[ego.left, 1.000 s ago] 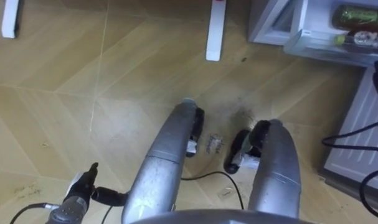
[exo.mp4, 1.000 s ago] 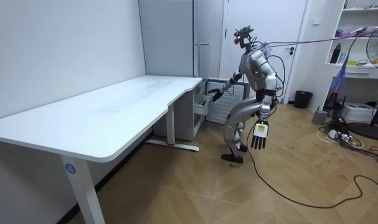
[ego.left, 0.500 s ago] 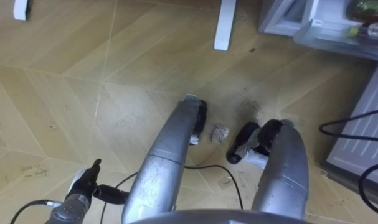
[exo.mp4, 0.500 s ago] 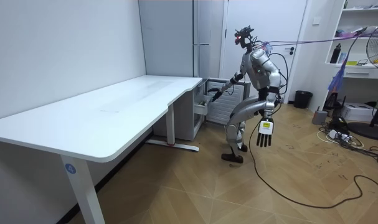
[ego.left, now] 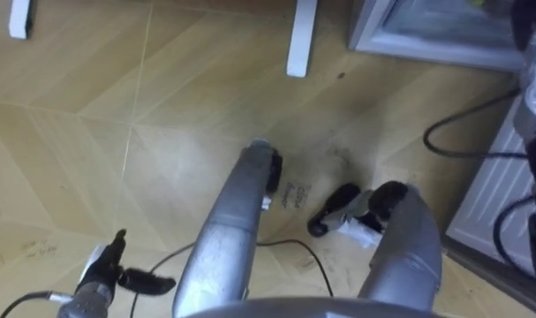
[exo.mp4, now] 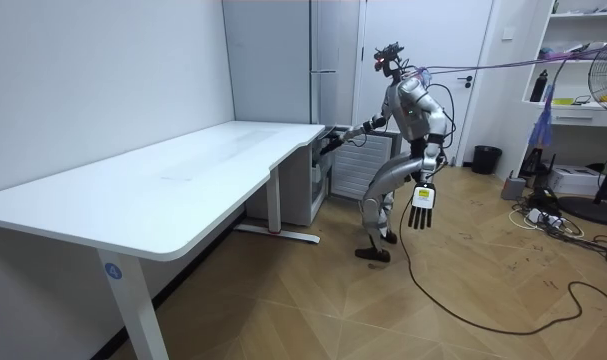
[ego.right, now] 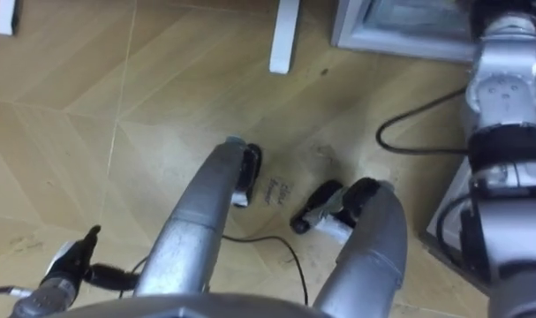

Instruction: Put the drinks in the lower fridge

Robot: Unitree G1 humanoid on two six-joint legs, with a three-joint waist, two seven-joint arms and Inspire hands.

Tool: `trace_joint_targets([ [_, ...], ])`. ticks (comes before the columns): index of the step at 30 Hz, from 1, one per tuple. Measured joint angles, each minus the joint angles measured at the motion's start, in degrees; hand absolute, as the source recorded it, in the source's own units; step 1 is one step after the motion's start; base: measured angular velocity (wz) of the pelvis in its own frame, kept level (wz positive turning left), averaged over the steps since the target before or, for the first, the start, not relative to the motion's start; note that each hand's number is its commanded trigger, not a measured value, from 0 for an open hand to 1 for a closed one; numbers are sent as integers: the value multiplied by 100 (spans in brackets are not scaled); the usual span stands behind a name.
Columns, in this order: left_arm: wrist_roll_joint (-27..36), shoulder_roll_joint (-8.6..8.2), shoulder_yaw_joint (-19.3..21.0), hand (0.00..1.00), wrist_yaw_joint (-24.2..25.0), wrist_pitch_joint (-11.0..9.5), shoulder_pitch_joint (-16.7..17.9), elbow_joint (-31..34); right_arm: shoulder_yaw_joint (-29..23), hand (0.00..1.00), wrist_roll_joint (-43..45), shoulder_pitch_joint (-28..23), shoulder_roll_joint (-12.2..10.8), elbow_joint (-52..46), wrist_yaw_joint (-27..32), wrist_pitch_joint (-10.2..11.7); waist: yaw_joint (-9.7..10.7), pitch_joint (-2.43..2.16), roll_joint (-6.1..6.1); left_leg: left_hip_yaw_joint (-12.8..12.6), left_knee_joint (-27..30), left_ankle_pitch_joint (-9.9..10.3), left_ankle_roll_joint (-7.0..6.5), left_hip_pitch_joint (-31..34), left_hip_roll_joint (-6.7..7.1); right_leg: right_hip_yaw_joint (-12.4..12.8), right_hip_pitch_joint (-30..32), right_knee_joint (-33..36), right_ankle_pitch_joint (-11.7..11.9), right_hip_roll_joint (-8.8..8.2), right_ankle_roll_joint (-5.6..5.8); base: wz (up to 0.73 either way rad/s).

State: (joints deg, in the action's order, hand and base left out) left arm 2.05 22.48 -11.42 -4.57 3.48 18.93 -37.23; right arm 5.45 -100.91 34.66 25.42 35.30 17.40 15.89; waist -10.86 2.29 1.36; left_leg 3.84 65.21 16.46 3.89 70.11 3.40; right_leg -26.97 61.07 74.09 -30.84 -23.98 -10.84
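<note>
We see the right hand [exo.mp4: 331, 143] stretched to the front of the lower fridge [exo.mp4: 358, 172]; its grip we cannot tell. The left hand [exo.mp4: 421, 208] hangs at the side, fingers straight, empty. The drinks we cannot place. The right arm is nearer the fridge.

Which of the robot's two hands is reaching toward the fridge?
The right hand, stretched forward to the front of the lower fridge. The left hand hangs beside the thigh instead, fingers straight and pointing down.
</note>
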Motion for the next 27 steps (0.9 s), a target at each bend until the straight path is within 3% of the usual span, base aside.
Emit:
trace_joint_targets([
  [4,11,0,3,0,-4,15,2,-15,23,0,4,1,-24,-53,0,-17,6,-3,-5,4,42,12,26,8,-16,-18,0,54,-29,-4,-33,-2],
  [6,16,0,1,0,-10,11,1,-10,21,0,1,5,-34,-53,0,-55,3,-3,-4,5,47,13,29,10,-19,-16,0,68,-58,-5,21,0],
  [19,56,19,-15,0,-134,17,2,-8,22,0,1,15,-43,-23,-12,-247,-7,-3,-4,-41,25,2,44,-50,-70,-21,-58,66,-75,-6,15,0],
  [23,74,85,-52,0,-134,7,2,31,33,0,21,15,-65,546,-488,-412,-2,2,4,2,-7,8,39,-213,-68,-111,-297,22,-125,-12,48,10],
  [27,89,117,-113,0,-123,33,3,34,180,0,380,3,35,1446,-1382,-783,-13,9,14,-2,-185,11,32,-444,-167,-275,-613,-213,-117,16,65,11],
])
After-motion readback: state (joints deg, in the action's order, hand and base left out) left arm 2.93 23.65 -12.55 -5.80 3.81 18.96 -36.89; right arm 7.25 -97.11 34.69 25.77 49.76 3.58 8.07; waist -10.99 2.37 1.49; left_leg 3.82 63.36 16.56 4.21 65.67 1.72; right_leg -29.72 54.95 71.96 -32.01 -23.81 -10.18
